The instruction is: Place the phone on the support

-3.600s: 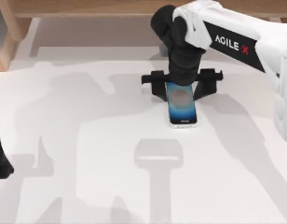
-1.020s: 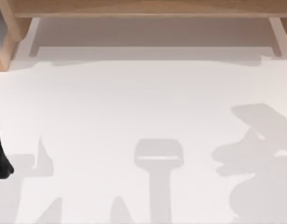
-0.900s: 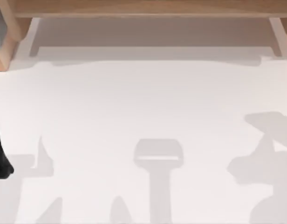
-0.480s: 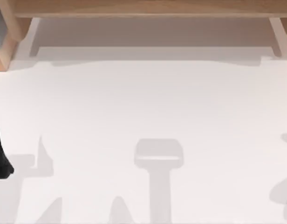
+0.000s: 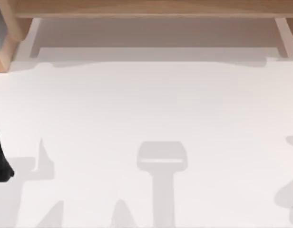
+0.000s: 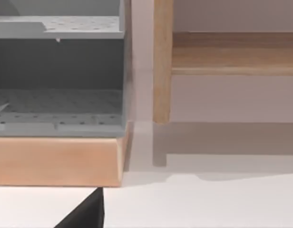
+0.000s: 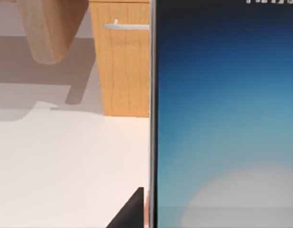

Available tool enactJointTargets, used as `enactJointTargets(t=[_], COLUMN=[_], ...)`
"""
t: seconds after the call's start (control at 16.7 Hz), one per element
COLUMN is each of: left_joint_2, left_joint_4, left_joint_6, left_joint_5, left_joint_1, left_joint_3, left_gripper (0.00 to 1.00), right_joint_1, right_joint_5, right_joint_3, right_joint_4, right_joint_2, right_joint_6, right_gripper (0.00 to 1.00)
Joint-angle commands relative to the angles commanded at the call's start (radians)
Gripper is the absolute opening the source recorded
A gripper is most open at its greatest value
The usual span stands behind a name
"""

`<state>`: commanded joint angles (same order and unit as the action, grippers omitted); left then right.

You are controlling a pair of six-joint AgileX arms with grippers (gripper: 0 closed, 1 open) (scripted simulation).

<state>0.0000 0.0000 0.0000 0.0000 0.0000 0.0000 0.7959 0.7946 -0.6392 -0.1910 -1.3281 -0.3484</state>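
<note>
Right end effector's black fingertip [image 7: 132,211] sat just beside the phone [image 7: 225,123] in the right wrist view, the blue screen standing close before that camera; whether it pinched the phone I could not tell. Left arm [image 5: 0,159] sat parked at the tabletop's [image 5: 146,104] left edge, its finger spread impossible to judge. A wooden cabinet [image 7: 120,66] stood beyond the phone.

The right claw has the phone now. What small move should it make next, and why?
Probably bring the phone slowly in over the white table, so the top view can guide the placing. In the right wrist view it sits close to the camera, a right claw finger beside its edge. The left arm is parked at the table's left edge.
</note>
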Motion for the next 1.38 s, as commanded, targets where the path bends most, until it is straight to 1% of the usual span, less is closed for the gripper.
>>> enactJointTargets(t=[0.12, 0.48, 0.84, 1.38], left_joint_2=[0.000, 0.000, 0.000, 0.000], left_joint_4=[0.000, 0.000, 0.000, 0.000], left_joint_6=[0.000, 0.000, 0.000, 0.000], left_joint_5=[0.000, 0.000, 0.000, 0.000], left_joint_1=[0.000, 0.000, 0.000, 0.000], left_joint_3=[0.000, 0.000, 0.000, 0.000], left_gripper=[1.00, 1.00, 1.00, 1.00], right_joint_1=[-0.026, -0.101, -0.112, -0.112], right_joint_5=[-0.010, -0.103, -0.114, -0.114], right_joint_3=[-0.014, -0.039, -0.041, -0.041], right_joint_4=[-0.025, -0.156, -0.183, -0.183], right_joint_2=[-0.017, -0.149, -0.175, -0.175], right_joint_6=[0.015, 0.068, 0.074, 0.074], right_gripper=[0.00, 0.00, 0.00, 0.68])
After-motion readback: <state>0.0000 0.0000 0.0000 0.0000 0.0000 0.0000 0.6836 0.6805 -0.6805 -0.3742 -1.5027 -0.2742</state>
